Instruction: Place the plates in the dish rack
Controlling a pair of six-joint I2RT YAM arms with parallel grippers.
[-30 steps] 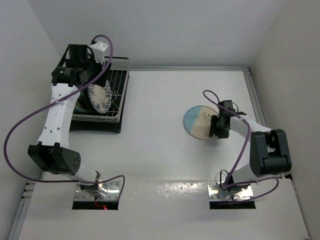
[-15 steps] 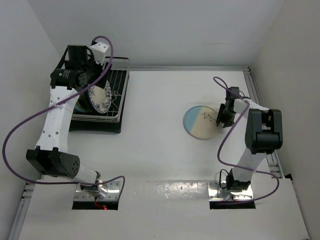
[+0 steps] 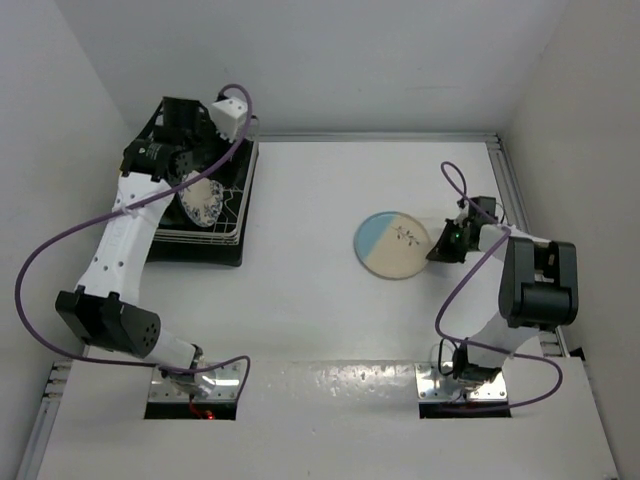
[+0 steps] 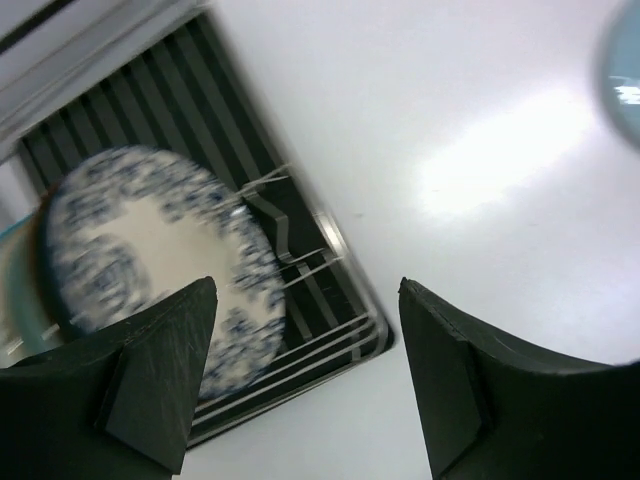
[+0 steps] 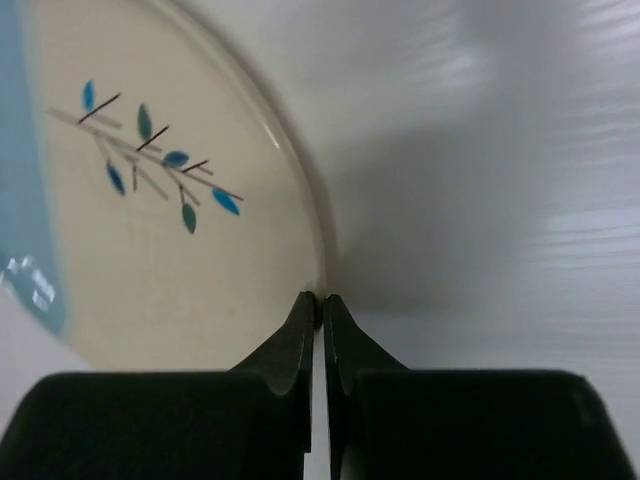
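The blue-and-cream plate [image 3: 394, 245] lies on the white table at centre right, its leaf sprig clear in the right wrist view [image 5: 150, 200]. My right gripper [image 3: 443, 243] is low at its right edge, shut on the thin rim [image 5: 320, 297]. The dish rack [image 3: 236, 214], silver wire over a black tray, stands far left. A blue-floral plate [image 3: 203, 200] leans on edge in it [image 4: 150, 260], with a teal plate's edge [image 4: 12, 290] behind. My left gripper [image 4: 300, 330] hangs open and empty above the rack's near corner [image 4: 345, 260].
White walls close in on the left, back and right. A metal rail [image 3: 515, 190] runs along the table's right edge, just beyond my right arm. The purple cable [image 3: 60, 250] loops out to the left of the left arm.
My right gripper has shut on the plate's rim, and the plate has slid a little to the left. My left arm has swung right over the rack, still open.
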